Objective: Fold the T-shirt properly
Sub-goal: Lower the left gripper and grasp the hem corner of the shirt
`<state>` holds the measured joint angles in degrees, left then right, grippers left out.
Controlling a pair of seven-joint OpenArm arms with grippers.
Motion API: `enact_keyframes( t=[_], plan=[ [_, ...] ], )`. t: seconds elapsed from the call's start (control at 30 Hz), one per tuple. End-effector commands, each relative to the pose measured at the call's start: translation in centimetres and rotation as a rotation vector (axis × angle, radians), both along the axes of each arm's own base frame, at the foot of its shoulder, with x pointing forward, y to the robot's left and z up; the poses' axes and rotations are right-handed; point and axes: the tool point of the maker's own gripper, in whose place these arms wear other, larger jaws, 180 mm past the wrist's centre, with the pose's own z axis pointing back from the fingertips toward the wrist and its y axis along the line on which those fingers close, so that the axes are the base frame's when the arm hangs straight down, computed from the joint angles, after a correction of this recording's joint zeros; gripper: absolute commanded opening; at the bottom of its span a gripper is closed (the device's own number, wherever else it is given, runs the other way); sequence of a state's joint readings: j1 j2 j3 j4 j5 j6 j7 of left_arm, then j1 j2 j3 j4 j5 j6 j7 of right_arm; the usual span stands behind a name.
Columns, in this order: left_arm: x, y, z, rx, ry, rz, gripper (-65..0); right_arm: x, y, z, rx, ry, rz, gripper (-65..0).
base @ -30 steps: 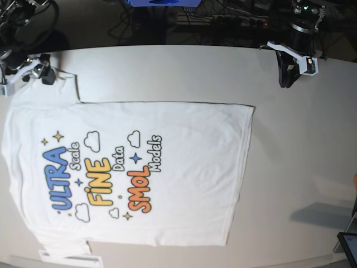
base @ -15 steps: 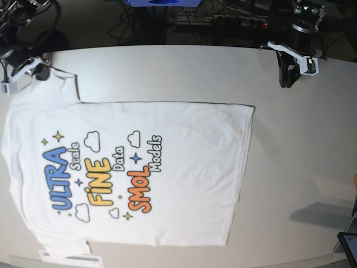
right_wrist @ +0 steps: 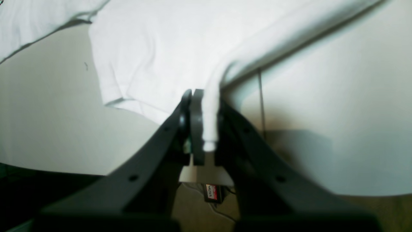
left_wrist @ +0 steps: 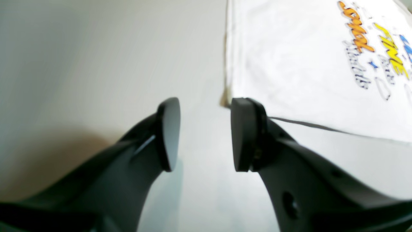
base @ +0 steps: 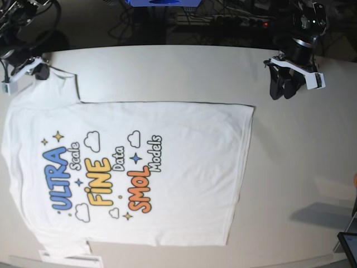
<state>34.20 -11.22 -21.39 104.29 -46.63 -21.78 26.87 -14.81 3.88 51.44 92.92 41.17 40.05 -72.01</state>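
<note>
The white T-shirt (base: 167, 167) lies flat on the table with its print up: blue "ULTRA", yellow "FINE", orange "SMOL". At the far left corner my right gripper (base: 38, 71) is shut on the sleeve's edge. The right wrist view shows a white fold of the T-shirt (right_wrist: 161, 48) pinched in the right gripper (right_wrist: 206, 129). My left gripper (base: 281, 89) hovers open over bare table, just beyond the hem's far corner. In the left wrist view the left gripper (left_wrist: 204, 135) holds nothing, and the T-shirt (left_wrist: 289, 64) has its hem corner just ahead of the fingertips.
The pale table (base: 167, 72) has dark cables (base: 223, 22) beyond its far edge. A dark flat device (base: 348, 248) sits at the near right corner. A white paper label (base: 70, 259) pokes out under the shirt's near left.
The right gripper has shut on the sleeve edge at the far left. The left gripper has opened and shifted left toward the hem corner.
</note>
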Motion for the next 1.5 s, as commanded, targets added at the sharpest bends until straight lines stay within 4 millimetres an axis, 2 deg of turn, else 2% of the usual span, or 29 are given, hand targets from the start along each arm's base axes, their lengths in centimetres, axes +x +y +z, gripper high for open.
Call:
enact_keyframes(
  t=[0.0, 0.03, 0.17, 0.23, 0.33, 0.43, 0.7, 0.8, 1.03, 1.2, 1.33, 1.47],
  plan=[
    [0.4, 0.2, 0.6, -0.020, -0.022, 0.004, -38.5, -1.4, -0.2, -0.7, -0.020, 0.075, 0.019, -64.9],
    [0.4, 0.3, 0.3, -0.045, -0.013, 0.013, -38.0, -1.4, -0.2, -0.7, -0.020, 0.075, 0.017, -64.9],
    [0.0, 0.8, -0.7, -0.078, 0.012, 0.035, -29.2, -1.6, -0.3, -0.7, -0.021, 0.077, 0.015, -64.9],
    [-0.1, 0.9, -1.0, -0.081, 0.019, 0.037, -27.5, -1.6, -0.2, -0.8, -0.019, 0.077, 0.019, -64.9],
    [0.5, 0.3, -0.7, -0.091, 0.003, 0.011, -27.5, -1.6, -0.2, -0.8, -0.019, 0.079, 0.020, -65.0],
    [0.8, 0.0, -1.6, -0.109, 0.044, 0.003, -27.5, -1.6, -0.2, -0.8, -0.019, 0.079, 0.020, -65.0],
    [1.4, 0.0, -6.0, -0.209, 0.152, 0.052, -27.5, -1.6, -0.1, -0.8, -0.017, 0.079, 0.021, -65.0],
    [1.8, -0.4, -7.1, -0.244, 0.168, 0.065, -27.5, -1.6, -0.1, -0.8, -0.018, 0.080, 0.021, -65.0],
    [2.8, -1.2, -7.4, -0.268, 0.158, 0.063, -27.5, -1.6, -0.1, -0.8, -0.018, 0.080, 0.021, -65.0],
    [3.9, -4.3, -7.6, -0.288, 0.166, -0.023, -27.7, -1.6, -0.1, -0.8, -0.018, 0.080, 0.021, -65.0],
    [3.8, -5.6, -8.0, -0.300, 0.182, -0.053, -27.7, -1.6, -0.1, -0.8, -0.018, 0.080, 0.021, -65.0],
    [4.4, -5.9, -7.8, -0.302, 0.171, -0.062, -27.7, -1.6, -0.1, -0.8, -0.018, 0.080, 0.021, -65.0]
  ],
)
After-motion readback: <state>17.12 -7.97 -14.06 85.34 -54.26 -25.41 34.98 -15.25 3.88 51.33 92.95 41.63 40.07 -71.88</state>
